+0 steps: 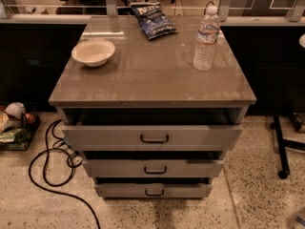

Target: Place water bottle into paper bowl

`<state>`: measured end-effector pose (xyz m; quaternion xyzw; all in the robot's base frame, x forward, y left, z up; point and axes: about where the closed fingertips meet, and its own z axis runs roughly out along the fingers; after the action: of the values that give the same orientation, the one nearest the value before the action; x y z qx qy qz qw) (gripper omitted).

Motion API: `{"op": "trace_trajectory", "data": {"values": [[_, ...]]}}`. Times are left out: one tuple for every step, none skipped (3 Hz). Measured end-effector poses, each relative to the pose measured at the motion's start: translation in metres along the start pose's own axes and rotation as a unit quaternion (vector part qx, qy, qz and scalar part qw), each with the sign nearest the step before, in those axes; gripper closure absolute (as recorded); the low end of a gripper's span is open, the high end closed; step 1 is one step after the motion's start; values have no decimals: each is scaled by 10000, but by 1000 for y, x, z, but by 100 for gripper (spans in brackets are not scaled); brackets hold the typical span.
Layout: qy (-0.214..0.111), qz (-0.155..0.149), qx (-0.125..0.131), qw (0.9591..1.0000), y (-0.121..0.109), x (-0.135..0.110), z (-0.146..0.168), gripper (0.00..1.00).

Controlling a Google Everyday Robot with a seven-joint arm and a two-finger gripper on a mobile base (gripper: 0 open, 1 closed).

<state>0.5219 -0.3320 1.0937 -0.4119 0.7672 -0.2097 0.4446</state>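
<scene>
Hand point(302, 40) barely seen at right edge, grip cannot tell | counter point(157, 73): 1 water bottle point(206, 39) upright, 1 paper bowl point(93, 52), 1 chip bag point(153, 20) | 3 drawers point(152, 137) ajar

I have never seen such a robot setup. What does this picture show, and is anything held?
This is one camera's view, looking down at a grey cabinet with three drawers, each partly open. The robot is a wheeled base with one arm ending in a two-finger gripper. The gripper is not in view; only a pale shape at the right edge shows, perhaps part of the arm. Nothing is seen held. On top, the water bottle stands upright at the back right and the empty paper bowl sits at the left. A dark blue chip bag lies at the back between them.
</scene>
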Motion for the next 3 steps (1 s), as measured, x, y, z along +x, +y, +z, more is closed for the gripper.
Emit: {"op": "trace_trajectory", "data": {"values": [[-1101,618,-134,9919,-18,6,55,0],[-1997,1310,-516,9697,-14,-16,79,0],[-2640,2034,-979,9377,-7,-40,98,0]]}}
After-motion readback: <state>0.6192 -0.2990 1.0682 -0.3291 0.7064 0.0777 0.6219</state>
